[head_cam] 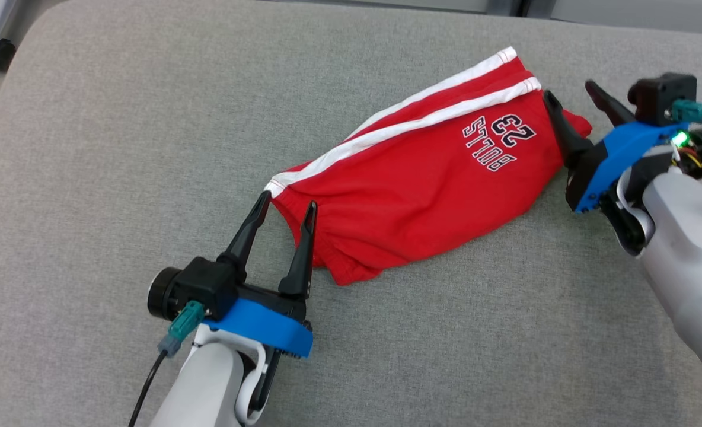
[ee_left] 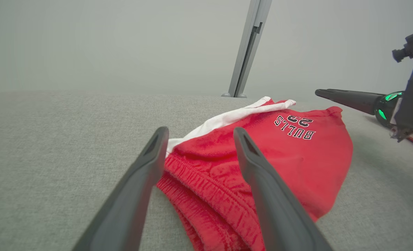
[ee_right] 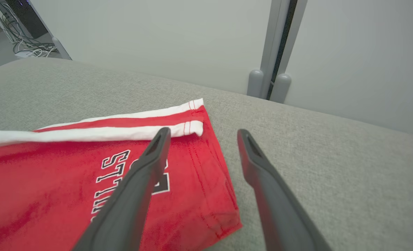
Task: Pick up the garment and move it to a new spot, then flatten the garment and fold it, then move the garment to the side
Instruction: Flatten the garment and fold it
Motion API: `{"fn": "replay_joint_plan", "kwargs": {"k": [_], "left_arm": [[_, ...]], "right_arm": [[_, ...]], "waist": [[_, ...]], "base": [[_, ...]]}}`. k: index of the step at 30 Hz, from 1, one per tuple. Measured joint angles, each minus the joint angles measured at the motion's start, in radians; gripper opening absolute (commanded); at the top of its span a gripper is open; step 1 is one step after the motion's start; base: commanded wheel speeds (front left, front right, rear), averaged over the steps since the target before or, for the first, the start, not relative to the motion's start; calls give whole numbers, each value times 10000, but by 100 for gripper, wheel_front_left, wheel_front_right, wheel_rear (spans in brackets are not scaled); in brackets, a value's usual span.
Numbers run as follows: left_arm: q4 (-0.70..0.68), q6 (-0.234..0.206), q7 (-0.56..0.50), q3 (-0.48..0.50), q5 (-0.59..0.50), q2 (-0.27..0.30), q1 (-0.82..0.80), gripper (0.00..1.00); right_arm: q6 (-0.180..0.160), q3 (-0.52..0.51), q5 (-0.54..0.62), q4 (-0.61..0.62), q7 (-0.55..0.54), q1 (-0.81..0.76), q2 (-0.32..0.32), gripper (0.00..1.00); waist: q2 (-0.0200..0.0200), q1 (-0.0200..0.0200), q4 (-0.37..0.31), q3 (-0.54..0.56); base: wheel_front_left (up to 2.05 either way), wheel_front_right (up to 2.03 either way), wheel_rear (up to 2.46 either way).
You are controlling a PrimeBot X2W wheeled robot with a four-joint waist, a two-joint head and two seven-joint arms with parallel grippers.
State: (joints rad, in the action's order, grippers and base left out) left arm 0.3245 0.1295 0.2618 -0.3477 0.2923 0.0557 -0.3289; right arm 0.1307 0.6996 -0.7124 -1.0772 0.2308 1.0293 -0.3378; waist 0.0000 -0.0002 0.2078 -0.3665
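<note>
As garment [head_cam: 434, 178] lies between them, left pincer [head_cam: 288, 201], right pincer [head_cam: 570, 90], both spread wide, empty

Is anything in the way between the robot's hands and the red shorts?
No, nothing I can see. The left hand is open right at the stretchy end of the shorts, and the right hand is open at the leg end.
</note>
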Motion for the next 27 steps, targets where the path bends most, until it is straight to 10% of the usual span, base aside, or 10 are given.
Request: {"fn": "replay_joint_plan", "kwargs": {"k": [27], "left_arm": [[-2913, -1557, -2, 2061, -1804, -40, 1510, 100]], "right_arm": [[0, 1114, -1060, -1348, -1131, -64, -719, 100]], "waist": [[0, 2, 718, 35]], "base": [[0, 0, 0]]}}
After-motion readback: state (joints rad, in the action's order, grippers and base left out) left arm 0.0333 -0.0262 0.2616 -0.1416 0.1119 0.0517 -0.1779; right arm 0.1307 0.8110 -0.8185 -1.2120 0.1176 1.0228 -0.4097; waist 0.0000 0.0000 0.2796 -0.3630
